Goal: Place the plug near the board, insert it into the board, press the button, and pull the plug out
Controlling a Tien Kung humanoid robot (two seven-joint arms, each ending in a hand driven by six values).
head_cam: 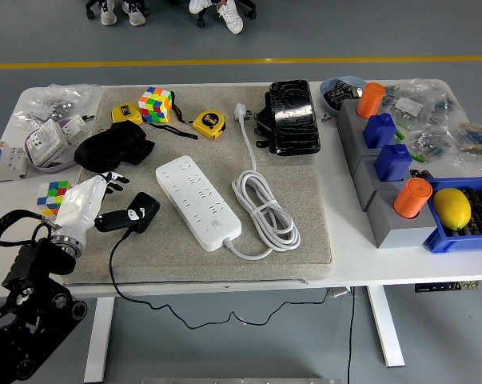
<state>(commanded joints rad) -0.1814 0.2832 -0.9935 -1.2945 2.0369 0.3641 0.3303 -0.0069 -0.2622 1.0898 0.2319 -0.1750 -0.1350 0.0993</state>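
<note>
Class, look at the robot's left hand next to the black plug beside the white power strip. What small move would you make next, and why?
Probably close the left hand's fingers and thumb around the black plug. The left hand is open beside the plug, not yet gripping it, and the plug lies on the grey mat just left of the strip, not yet over any socket.

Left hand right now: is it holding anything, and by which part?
No. The left hand is open beside the black plug adapter.
</note>
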